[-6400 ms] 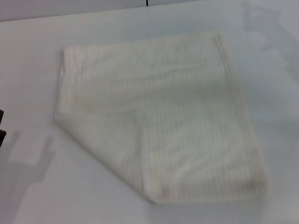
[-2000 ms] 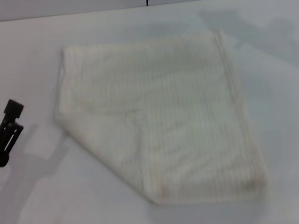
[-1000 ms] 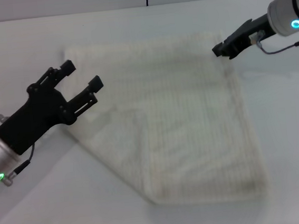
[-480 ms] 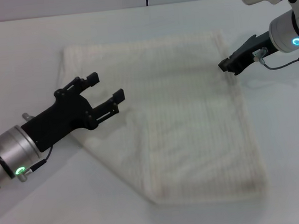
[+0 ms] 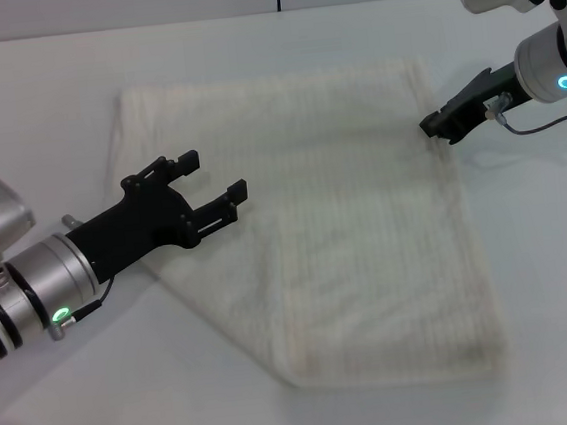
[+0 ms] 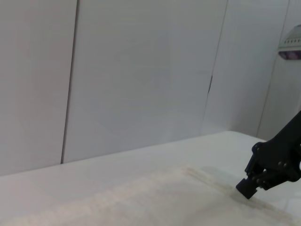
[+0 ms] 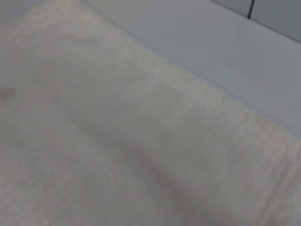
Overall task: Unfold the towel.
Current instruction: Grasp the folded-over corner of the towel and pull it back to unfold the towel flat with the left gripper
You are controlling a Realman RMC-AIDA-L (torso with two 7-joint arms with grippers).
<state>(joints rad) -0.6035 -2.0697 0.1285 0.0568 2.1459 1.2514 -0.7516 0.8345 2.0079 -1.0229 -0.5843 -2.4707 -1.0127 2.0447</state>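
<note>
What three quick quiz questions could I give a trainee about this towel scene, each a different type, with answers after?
1. True or false: the left hand is clamped on the towel.
2. Multiple choice: which towel corner is folded over? A, far right; B, near left; C, near right.
3. Fill in: the right hand is at the towel's far ____ edge.

Key:
1. False. Its fingers are spread open over the towel's left part, with no cloth between them.
2. B. The near-left corner is doubled over the cloth, leaving a diagonal edge.
3. Right, a little nearer than the far right corner.
</note>
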